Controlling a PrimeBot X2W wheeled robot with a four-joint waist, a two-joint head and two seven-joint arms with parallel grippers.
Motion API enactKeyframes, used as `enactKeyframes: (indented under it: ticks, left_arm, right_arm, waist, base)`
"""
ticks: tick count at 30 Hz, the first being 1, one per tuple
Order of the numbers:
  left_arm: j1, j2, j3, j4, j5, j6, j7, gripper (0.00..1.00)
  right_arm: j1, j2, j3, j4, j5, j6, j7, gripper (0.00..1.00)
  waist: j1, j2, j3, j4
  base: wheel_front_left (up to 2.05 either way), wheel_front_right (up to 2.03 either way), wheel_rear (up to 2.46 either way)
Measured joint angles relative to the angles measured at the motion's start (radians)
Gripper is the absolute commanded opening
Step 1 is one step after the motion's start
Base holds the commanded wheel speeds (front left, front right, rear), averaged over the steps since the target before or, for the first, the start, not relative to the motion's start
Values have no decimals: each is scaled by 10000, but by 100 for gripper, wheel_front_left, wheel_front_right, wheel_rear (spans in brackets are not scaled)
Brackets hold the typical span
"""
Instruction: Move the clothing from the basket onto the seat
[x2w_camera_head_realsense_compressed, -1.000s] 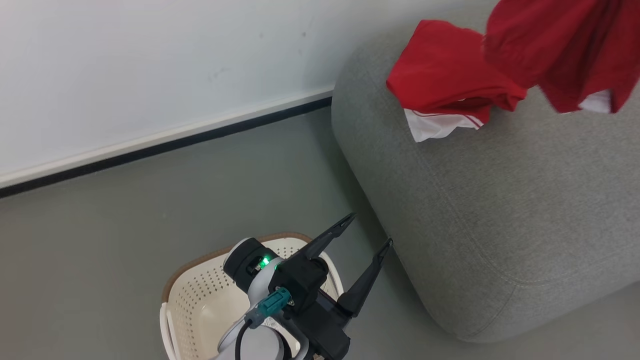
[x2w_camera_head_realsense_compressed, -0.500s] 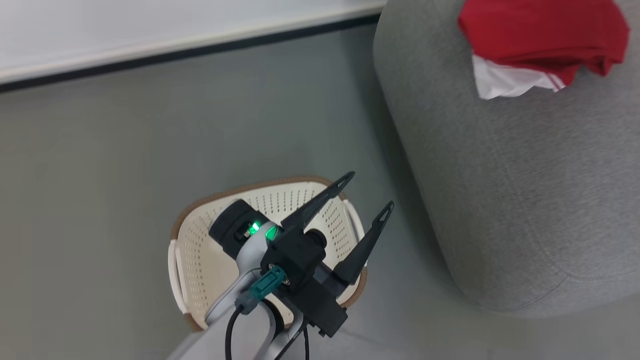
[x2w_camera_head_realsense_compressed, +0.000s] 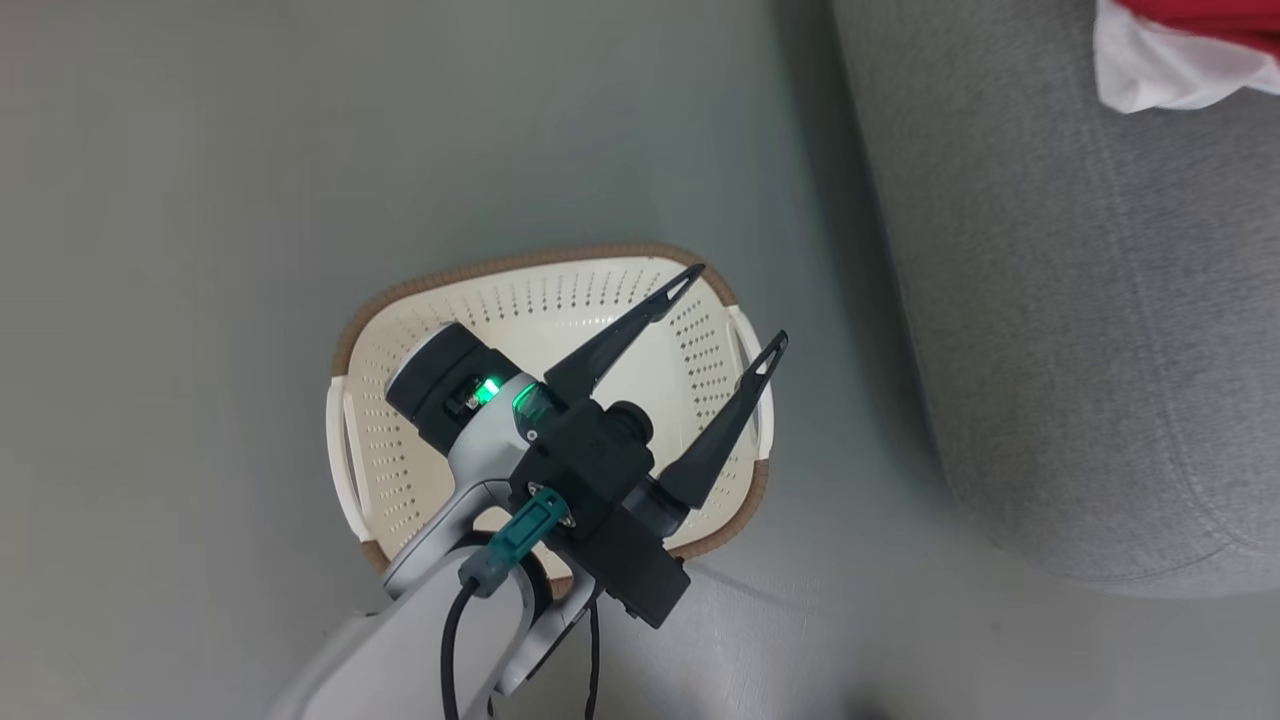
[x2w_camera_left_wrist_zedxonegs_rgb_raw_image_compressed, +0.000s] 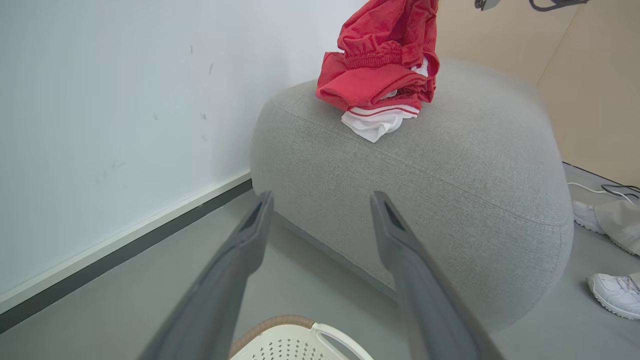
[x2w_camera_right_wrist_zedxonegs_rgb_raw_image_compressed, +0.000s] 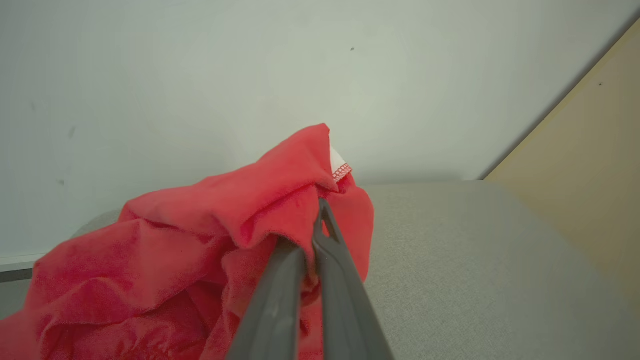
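Clothing (x2w_camera_right_wrist_zedxonegs_rgb_raw_image_compressed: 200, 240) pinched in the right tool (x2w_camera_right_wrist_zedxonegs_rgb_raw_image_compressed: 310, 225) — seemingly above the seat (x2w_camera_right_wrist_zedxonegs_rgb_raw_image_compressed: 475, 260); left tool (x2w_camera_head_realsense_compressed: 738, 305) wide.

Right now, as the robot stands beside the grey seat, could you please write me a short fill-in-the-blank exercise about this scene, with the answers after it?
1. The cream-white perforated plastic basket with the brown rim stands on the grey ____.
2. Above that basket, the left gripper has its two dark fingers ____.
3. The right gripper is shut on ____ fabric clothing.
4. The large grey woven-fabric seat stands to the robot's ____ of the basket.
Answers: floor; open; red; right.
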Motion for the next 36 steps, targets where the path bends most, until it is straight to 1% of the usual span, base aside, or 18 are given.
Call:
enactKeyframes:
  ticks: [6,10,12,13,15,16,22,26,33,36]
  left_arm:
    - [-266,48,6,92,65,6,46,100]
    - [-266,54,15,138,81,12,44,100]
    - [-266,63,27,173,81,12,36,100]
    - [-266,73,40,188,79,12,29,100]
    - [-266,90,75,230,79,13,-29,100]
    - [-266,92,94,244,79,13,-36,100]
    - [-254,107,119,598,42,10,-209,100]
    - [-131,73,102,957,-75,0,-401,100]
    - [147,-94,125,1613,-288,-79,-752,100]
    - [378,-125,215,1881,-577,-75,-947,100]
  right_arm:
    - [120,518,144,692,2,-8,-79,0]
    - [243,815,232,984,2,25,-290,0]
    - [243,895,280,1068,2,98,-410,0]
    - [243,941,316,1087,-8,117,-491,3]
    - [242,1028,414,1127,-98,198,-667,45]
    - [240,1060,426,1181,-102,278,-754,100]
    - [342,1480,717,1419,-234,520,-1333,100]
    - [740,1664,961,1636,-368,550,-1630,100]
    - [1025,2056,1363,1664,-719,719,-1958,100]
    - [1304,2236,1411,1680,-717,729,-2015,100]
  waist:
    - [0,0,579,155]
    - [-1,-1,698,235]
    - [-1,0,675,211]
    - [-2,-1,650,185]
    - [-3,-2,588,127]
    - [-2,-2,555,92]
    - [-2,-2,231,-153]
    - [-2,-2,-117,-322]
    - [-3,-4,-946,-559]
    - [-3,-4,-1356,-625]
  base:
    - [0,0,0]
    - [0,0,0]
    - [0,0,0]
    - [0,0,0]
    - [0,0,0]
    - [0,0,0]
    - [0,0,0]
    - [0,0,0]
    - [0,0,0]
    - [0,0,0]
